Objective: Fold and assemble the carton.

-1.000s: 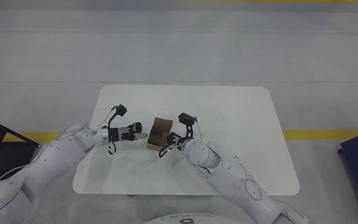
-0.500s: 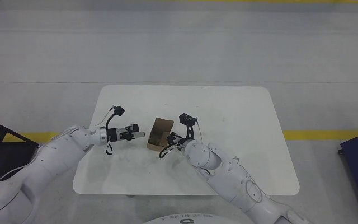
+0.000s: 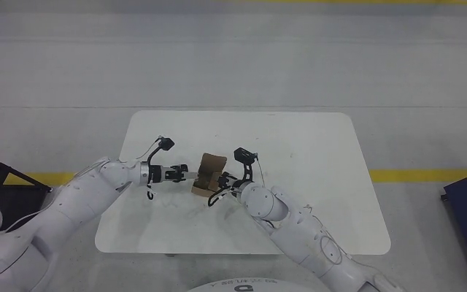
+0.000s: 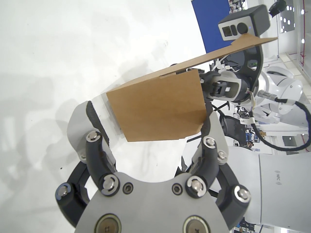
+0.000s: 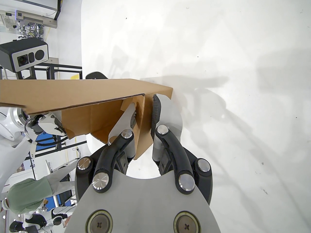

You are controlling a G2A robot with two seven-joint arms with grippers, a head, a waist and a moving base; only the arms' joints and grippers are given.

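The carton (image 3: 208, 172) is plain brown cardboard with no print, the same tan on its outer panels and inner walls. The table (image 3: 306, 139) is white, marked with a few small dark specks and faint grey scuffs. The left end effector (image 4: 148, 113) has white fingers (image 4: 77, 122) faced with black textured pads (image 4: 91, 113), black links with silver screws, and a pale grey base. The right end effector (image 5: 143, 110) has the same colours. Both arms are white. The floor (image 3: 233, 58) is light grey, crossed by a yellow stripe (image 3: 416, 175).
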